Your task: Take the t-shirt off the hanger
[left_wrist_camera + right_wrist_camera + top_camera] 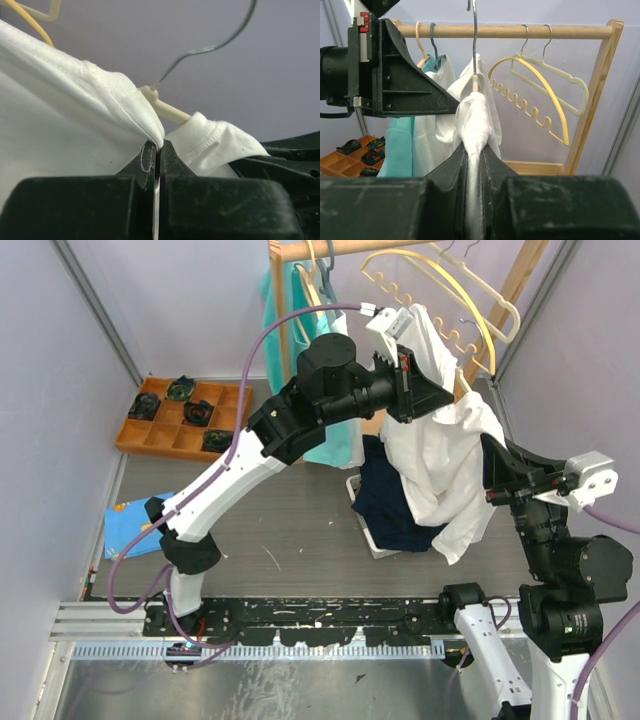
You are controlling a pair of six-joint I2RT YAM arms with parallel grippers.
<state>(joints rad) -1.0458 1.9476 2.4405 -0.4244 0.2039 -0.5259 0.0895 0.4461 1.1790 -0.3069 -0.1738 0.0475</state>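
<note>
A white t-shirt (440,455) hangs bunched on a cream hanger (167,110) with a metal hook (210,47). My left gripper (445,390) is shut on a fold of the shirt near its collar (150,120), right beside the hanger's neck. My right gripper (492,465) is shut on another bunch of the same shirt (477,125), just below the hanger's hook (474,45). The shirt's lower part droops between the two arms. In the right wrist view the left gripper's black body (395,75) sits close at upper left.
A wooden rail (510,31) on a wooden frame (515,285) carries two empty cream and yellow hangers (545,90) and a teal garment (275,310). Dark blue cloth (395,500) lies below the shirt. An orange tray (185,420) sits at back left, a blue bag (130,520) at left.
</note>
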